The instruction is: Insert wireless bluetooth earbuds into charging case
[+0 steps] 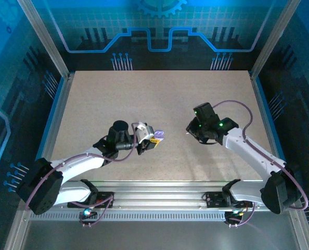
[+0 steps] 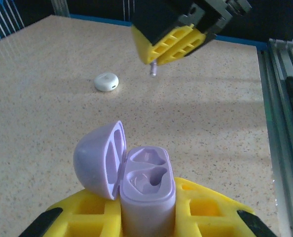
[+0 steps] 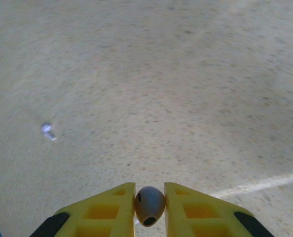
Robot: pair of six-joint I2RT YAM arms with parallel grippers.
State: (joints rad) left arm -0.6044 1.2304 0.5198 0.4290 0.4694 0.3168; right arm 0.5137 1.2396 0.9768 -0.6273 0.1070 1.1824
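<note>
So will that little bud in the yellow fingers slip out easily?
Maybe. The bud looks smooth and egg-shaped, so the right gripper could squeeze it out. It's tiny, so probably very light. Dropped, it would likely roll.

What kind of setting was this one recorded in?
Probably an enclosed robot test cell: a speckled tabletop framed by aluminium posts, blue circuit-pattern wall panels, and a slotted aluminium rail along the near edge.

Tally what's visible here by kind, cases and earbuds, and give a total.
Cases: 2 (lavender case, open; white case, shut)
Earbuds: 2 (gripped earbud; loose earbud)
Total: 4
</note>
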